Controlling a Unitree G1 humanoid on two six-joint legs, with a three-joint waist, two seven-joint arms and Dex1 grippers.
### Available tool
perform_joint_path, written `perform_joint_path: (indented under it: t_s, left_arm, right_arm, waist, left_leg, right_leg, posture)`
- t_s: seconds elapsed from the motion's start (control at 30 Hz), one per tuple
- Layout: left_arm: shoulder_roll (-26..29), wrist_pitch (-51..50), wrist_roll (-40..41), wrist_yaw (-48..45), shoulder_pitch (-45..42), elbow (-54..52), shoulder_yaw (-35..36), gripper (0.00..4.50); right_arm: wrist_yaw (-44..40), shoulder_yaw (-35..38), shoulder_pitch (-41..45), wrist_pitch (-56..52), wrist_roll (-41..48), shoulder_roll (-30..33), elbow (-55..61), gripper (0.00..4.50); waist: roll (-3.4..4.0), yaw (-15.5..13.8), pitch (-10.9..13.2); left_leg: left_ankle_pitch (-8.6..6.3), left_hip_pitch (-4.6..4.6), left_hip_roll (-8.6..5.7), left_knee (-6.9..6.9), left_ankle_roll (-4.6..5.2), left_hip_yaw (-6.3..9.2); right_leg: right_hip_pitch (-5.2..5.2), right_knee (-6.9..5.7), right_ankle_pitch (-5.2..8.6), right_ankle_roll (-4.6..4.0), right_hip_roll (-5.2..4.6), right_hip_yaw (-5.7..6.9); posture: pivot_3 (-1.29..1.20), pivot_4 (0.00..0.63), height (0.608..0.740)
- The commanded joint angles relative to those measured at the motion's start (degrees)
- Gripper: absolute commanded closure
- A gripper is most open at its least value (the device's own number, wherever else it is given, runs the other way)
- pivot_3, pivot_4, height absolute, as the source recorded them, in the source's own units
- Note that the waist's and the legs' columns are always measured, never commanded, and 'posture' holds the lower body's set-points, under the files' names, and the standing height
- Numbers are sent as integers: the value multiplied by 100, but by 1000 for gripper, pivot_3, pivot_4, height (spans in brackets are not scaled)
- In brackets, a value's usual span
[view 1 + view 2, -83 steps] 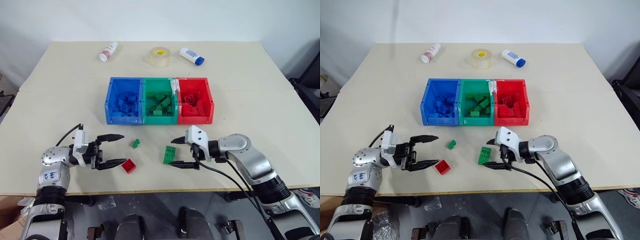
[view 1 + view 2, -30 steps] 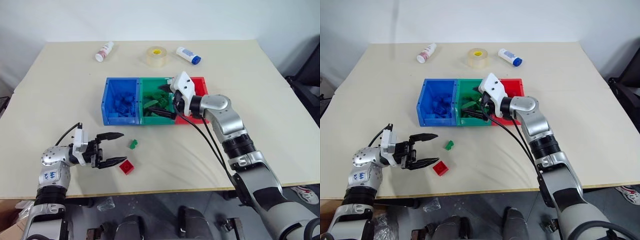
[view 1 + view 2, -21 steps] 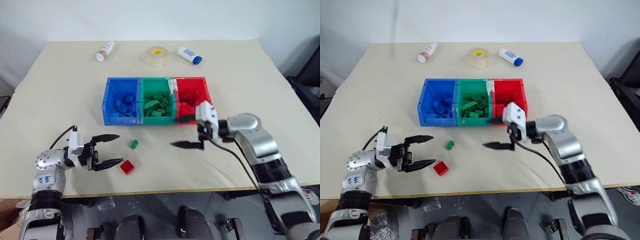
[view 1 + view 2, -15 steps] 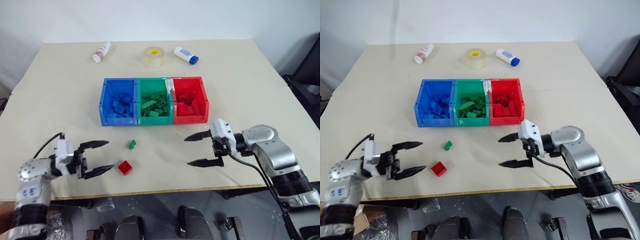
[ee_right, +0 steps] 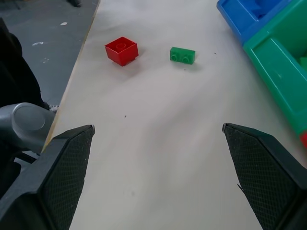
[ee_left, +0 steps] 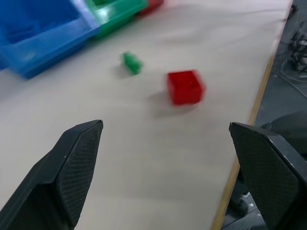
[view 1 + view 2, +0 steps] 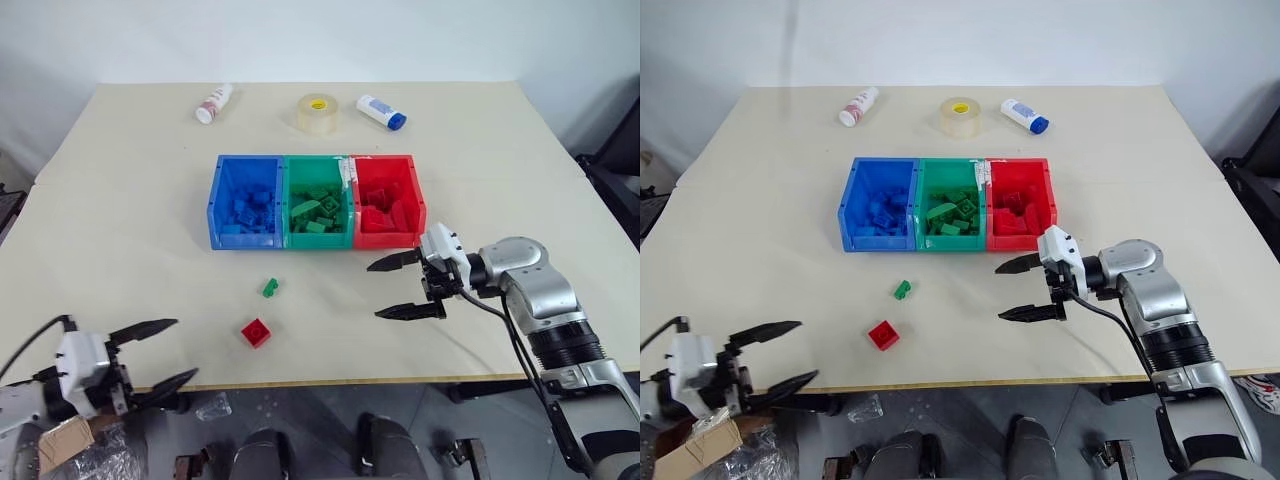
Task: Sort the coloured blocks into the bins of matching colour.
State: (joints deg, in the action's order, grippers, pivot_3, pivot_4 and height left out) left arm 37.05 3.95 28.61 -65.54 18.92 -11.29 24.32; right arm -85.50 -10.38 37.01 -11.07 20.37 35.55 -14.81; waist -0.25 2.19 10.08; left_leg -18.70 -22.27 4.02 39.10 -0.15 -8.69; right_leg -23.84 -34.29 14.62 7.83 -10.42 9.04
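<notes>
a beige rectangular table top (image 7: 150, 190) is seen from above in the head views. at the centre of the frame three joined open-topped plastic bins are set in a row: a blue bin (image 7: 219, 205) on the left, a green bin (image 7: 287, 215) in the middle and a red bin (image 7: 417, 205) on the right, each holding small studded bricks of its own colour. below the bins, on bare table, a small green studded plastic brick (image 7: 269, 288) is found, and below it, slightly left, a small red square studded plastic brick (image 7: 256, 332); the two are near each other but apart.

the left gripper (image 7: 155, 352) is placed at the lower left corner, at the table's near edge, its two black fingers spread wide with nothing between them. the right gripper (image 7: 398, 288) is placed right of centre, just below the red bin, pointing toward the left of the frame, its fingers likewise spread wide and empty.

along the upper edge of the table a white bottle with a red-patterned label (image 7: 215, 103), a clear roll of tape (image 7: 318, 113) and a white bottle with a blue cap (image 7: 382, 111) are laid.
</notes>
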Motion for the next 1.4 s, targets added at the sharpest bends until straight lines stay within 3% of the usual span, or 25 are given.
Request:
perform_joint_path:
  t_s: [0.03, 0.37, 0.47, 0.73, 1.1, 1.33, 1.4]
  left_arm:
    - [-231, -78, -436, 621, -155, -447, -527, 0]
    - [-598, 342, -1431, 1137, -1217, 394, -1855, 0]
    - [-557, 402, -1491, 1034, -1413, 582, -2082, 618]
    - [-443, 126, -1256, 856, -1962, 578, -2274, 3000]
    - [-1059, -362, -1332, 1062, -3913, 1069, -2799, 3002]
    - [-2130, 203, -1982, 1826, -5687, 2857, -3126, 3002]
    - [-2624, 618, -2082, 2009, -6423, 3803, -3165, 3002]
  right_arm:
    - [-114, 46, 113, 128, -9, -30, 6, 35]
    - [133, 123, -11, 107, 20, -93, 218, 35]
    - [251, 171, -88, 73, 38, -65, 331, 0]
    - [568, 519, -428, -28, 106, 143, 653, 0]
    - [1177, 1447, -1537, -528, 587, 597, 1782, 0]
    - [1862, 1995, -2274, -780, 767, 643, 2531, 0]
    - [2051, 2115, -2494, -849, 822, 616, 2767, 0]
  waist:
    - [1, -35, 0]
    - [3, -56, -1]
    - [3, -46, -1]
    - [2, -70, -1]
    - [2, -122, -1]
    - [0, -215, 0]
    - [-1, -218, 0]
  left_leg:
    - [0, 0, 0, 0, 0, -2]
    - [1, 0, -2, 3, -1, -5]
    - [1, 0, -1, 2, -1, -5]
    - [1, 0, -1, 5, 0, -4]
    - [2, -1, -6, 7, 0, 2]
    - [5, -2, -12, 13, 6, 4]
    - [5, -3, -14, 12, 7, 6]
  right_leg:
    - [0, -1, 0, 0, 0, -1]
    - [0, -4, 0, 0, 1, 0]
    - [-1, -4, 0, 0, 1, 0]
    - [0, -7, 0, 0, 0, 0]
    - [9, -1, -1, 1, 0, 4]
    - [20, 19, -6, 10, 1, 3]
    - [23, 23, -7, 13, 1, 4]
  posture:
    - [0, 150, 740]
    - [0, 150, 740]
    - [0, 150, 740]
    - [0, 150, 740]
    - [0, 150, 740]
    - [0, 150, 740]
    - [0, 150, 740]
